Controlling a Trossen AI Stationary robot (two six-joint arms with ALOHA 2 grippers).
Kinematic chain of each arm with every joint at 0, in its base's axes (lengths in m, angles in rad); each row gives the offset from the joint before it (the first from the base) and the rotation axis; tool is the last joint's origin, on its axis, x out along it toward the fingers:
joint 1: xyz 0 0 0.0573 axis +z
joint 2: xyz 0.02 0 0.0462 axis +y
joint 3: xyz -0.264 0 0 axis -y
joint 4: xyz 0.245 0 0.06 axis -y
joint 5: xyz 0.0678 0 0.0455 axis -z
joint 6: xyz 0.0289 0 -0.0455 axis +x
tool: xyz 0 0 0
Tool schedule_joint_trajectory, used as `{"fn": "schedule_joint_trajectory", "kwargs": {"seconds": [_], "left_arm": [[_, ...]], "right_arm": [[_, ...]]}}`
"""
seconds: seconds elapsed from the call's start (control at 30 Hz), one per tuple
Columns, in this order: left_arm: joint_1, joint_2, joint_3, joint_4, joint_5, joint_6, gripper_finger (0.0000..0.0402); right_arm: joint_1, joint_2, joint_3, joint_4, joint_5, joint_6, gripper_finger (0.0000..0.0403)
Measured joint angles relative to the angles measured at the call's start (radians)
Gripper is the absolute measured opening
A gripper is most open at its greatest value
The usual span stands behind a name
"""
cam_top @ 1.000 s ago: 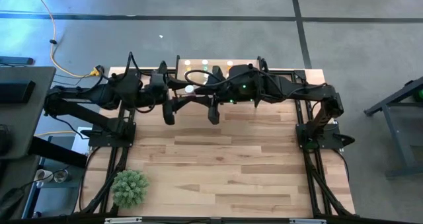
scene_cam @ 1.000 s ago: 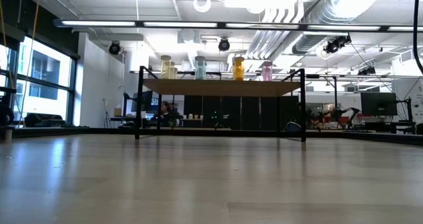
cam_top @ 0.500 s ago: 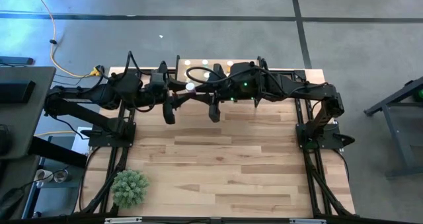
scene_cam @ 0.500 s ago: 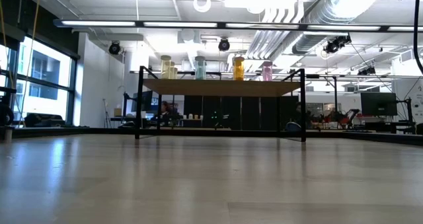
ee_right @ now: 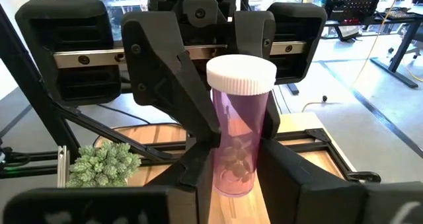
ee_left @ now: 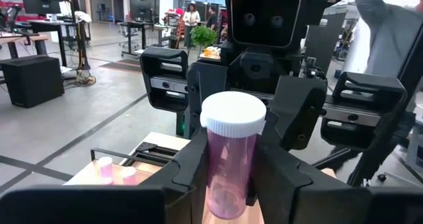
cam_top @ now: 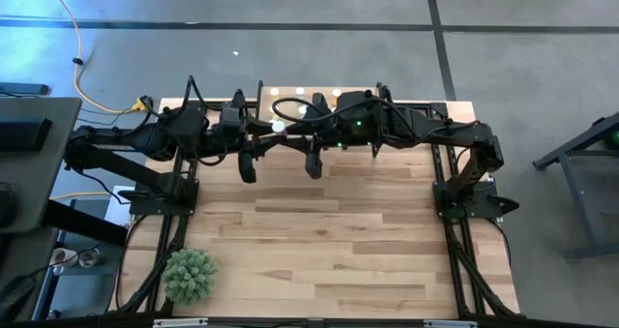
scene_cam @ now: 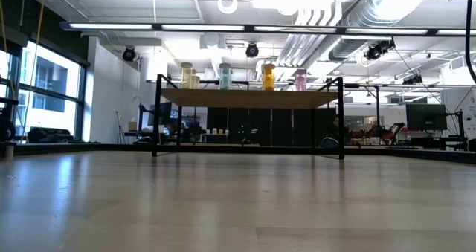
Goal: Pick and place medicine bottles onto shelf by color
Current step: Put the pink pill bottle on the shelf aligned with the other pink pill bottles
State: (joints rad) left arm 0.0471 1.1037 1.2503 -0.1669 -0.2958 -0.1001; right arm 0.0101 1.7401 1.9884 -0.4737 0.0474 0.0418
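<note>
two grippers on one pink bottle above the shelf

one small green plant [cam_top: 190, 275] sits at the near left corner of the wooden tabletop [cam_top: 338, 231], well apart from everything else. the left arm reaches in from the left along the far edge of the table. the left gripper [ee_left: 228, 178] has its two dark fingers narrowed onto the sides of a pink bottle [ee_left: 232, 145], with no gap showing on either side. the bottle stands upright, white cap on top, lifted clear of the table. seen from above, its cap shows between the two wrists, just in front of the shelf [cam_top: 360, 94].

the right arm comes in from the right to meet it. the right gripper [ee_right: 239, 171] faces the left one and has its own fingers drawn in against the lower body of the same bottle, so both grippers have hold of it at once, each pair of fingers crossing the other's.

looking level across the table, the shelf carries bottles in a row, left to right: yellow bottles [scene_cam: 187, 75], a green bottle [scene_cam: 225, 75], an orange bottle [scene_cam: 268, 76] and a pink shelf bottle [scene_cam: 300, 79]. all stand upright on the board, each colour apart from the next. neither arm shows in that low view.
</note>
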Motion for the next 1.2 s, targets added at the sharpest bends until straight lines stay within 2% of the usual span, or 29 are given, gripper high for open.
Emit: {"fn": "schedule_joint_trajectory", "kwargs": {"seconds": [0.2,0.4,0.63,0.73,0.9,1.0,1.2], "left_arm": [[0.0,0.0,-0.001,-0.006,-0.033,0.006,0.0091],[0.0,0.0,-0.001,-0.004,-0.123,0.071,0.0091],[0.0,0.001,-0.001,-0.066,-0.226,0.123,0.009],[0.0,0.009,-0.001,-0.133,-0.277,0.121,0.009],[0.002,0.036,0.0,-0.206,-0.321,0.082,0.009],[0.007,0.065,0.001,-0.206,-0.321,0.062,0.009],[0.019,0.134,0.0,-0.196,-0.32,0.049,0.009]], "right_arm": [[-0.01,0.0,0.0,-0.025,-0.003,-0.008,0.0136],[-0.043,-0.009,0.0,-0.189,0.009,-0.008,0.017],[-0.128,-0.033,0.0,-0.369,0.092,-0.094,0.0174],[-0.168,-0.053,0.0,-0.369,0.131,-0.166,0.0174],[-0.225,-0.1,0.0,-0.358,0.132,-0.255,0.0174],[-0.251,-0.127,0.0,-0.359,0.052,-0.275,0.0174],[-0.286,-0.136,0.0,-0.348,-0.222,-0.318,0.0174]]}}
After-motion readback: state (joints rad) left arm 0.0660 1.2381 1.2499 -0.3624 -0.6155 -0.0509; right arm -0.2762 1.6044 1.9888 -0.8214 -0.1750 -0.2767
